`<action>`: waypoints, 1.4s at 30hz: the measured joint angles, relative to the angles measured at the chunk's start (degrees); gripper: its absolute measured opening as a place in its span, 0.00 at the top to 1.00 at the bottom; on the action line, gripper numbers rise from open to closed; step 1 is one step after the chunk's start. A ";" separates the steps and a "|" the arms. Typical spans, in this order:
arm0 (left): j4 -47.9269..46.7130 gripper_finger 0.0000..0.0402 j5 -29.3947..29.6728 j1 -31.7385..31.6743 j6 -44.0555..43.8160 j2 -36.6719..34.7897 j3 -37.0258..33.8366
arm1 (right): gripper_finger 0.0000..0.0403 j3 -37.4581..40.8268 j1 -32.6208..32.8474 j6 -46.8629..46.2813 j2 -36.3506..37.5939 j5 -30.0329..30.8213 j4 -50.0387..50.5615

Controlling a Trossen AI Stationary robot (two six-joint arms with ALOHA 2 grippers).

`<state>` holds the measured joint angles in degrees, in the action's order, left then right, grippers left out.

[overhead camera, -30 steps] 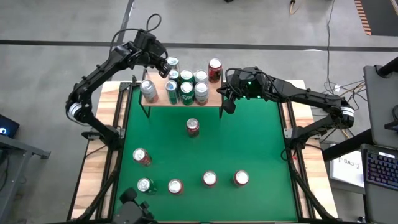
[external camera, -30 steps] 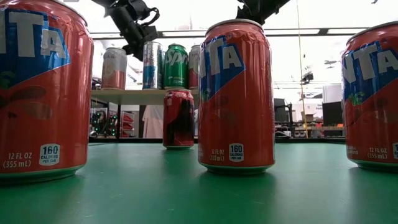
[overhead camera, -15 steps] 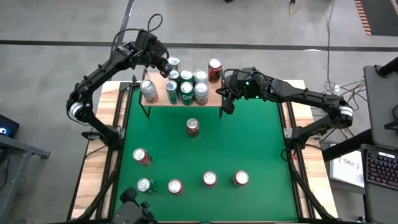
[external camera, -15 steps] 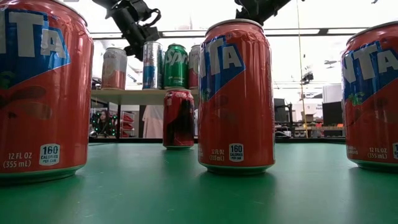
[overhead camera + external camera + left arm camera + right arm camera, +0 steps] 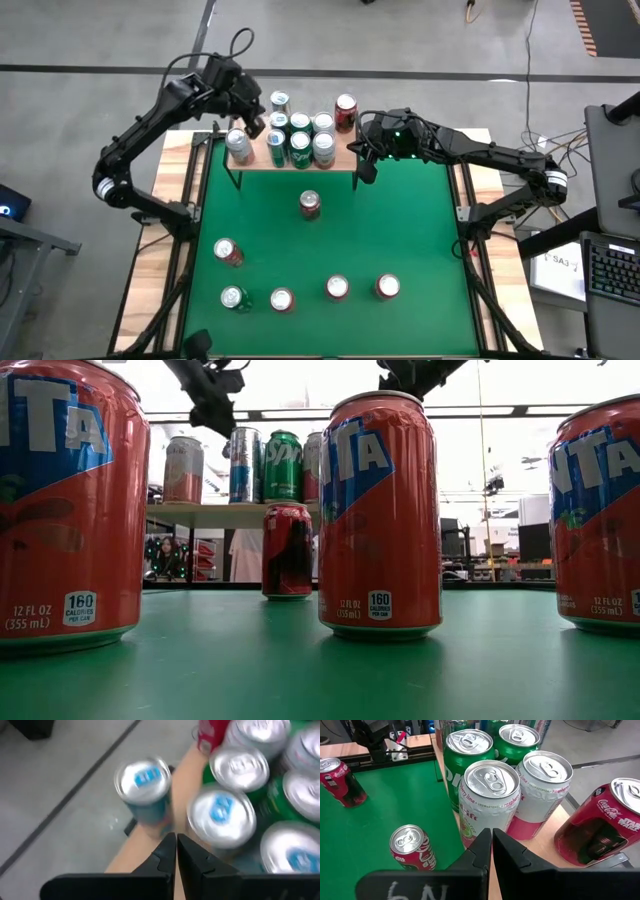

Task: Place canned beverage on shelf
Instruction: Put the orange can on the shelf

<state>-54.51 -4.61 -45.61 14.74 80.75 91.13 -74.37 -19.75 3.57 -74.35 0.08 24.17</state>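
Nine upright cans crowded on shelf at table's far edge; long axes vertical, tops up. Blue-topped can at shelf's far left corner, just beside left gripper, not touching. Left gripper fingers pressed together, nothing held, hovering above shelf's left end. Right gripper likewise closed and empty, at shelf's right end near cola can. Six more cans upright on green table.

Cans clustered on shelf; others on table.
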 joint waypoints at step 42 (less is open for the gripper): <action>24.00 1.00 -0.47 27.10 -10.10 -35.17 -36.20 | 0.98 -4.47 10.04 -3.72 0.83 -0.05 -0.31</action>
<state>-30.51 -5.08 -18.51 4.64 45.57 54.93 -78.84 -9.71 -0.15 -73.52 0.03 23.86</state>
